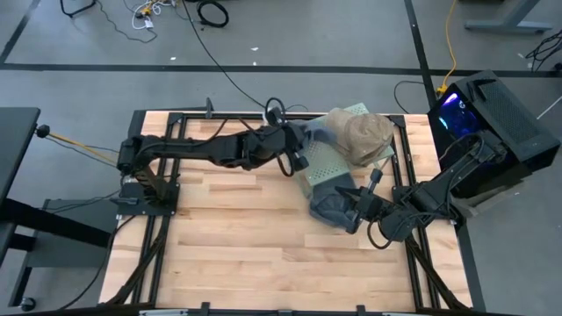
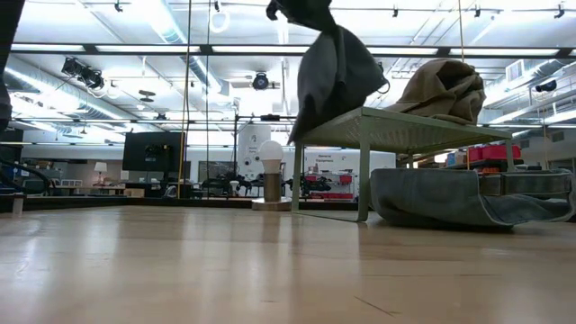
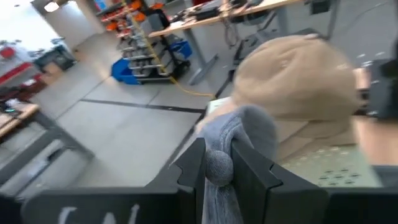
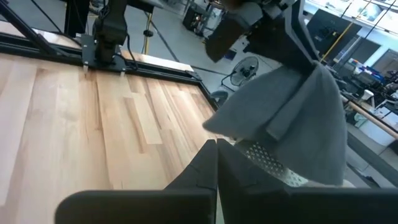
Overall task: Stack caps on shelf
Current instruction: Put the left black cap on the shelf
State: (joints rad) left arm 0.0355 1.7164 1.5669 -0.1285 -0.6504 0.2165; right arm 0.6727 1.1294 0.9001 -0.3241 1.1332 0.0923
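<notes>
My left gripper (image 1: 309, 139) reaches in from the table's left and is shut on a slate-grey cap (image 2: 335, 76). This cap hangs at the left end of the pale green perforated shelf (image 2: 405, 130). Tan caps (image 1: 362, 136) lie piled on the shelf's far right part. Blue-grey caps (image 2: 450, 198) lie on the table under and beside the shelf. My right gripper (image 1: 353, 211) hovers shut above the table on the shelf's near side and touches nothing. My left gripper pinches a bunched fold of the grey cap's fabric (image 3: 219, 167) between its two fingers (image 3: 252, 177). The fingers come nearly level from the table's left. The cap hangs slack below them, its lower edge (image 2: 304, 135) at the shelf's left end; whether it touches the shelf I cannot tell.
A black box with a blue light (image 1: 492, 118) stands off the table's far right corner. The wooden tabletop (image 1: 237, 237) stretches bare to the left and near side. The table's black frame rails (image 1: 263, 114) run along its edges.
</notes>
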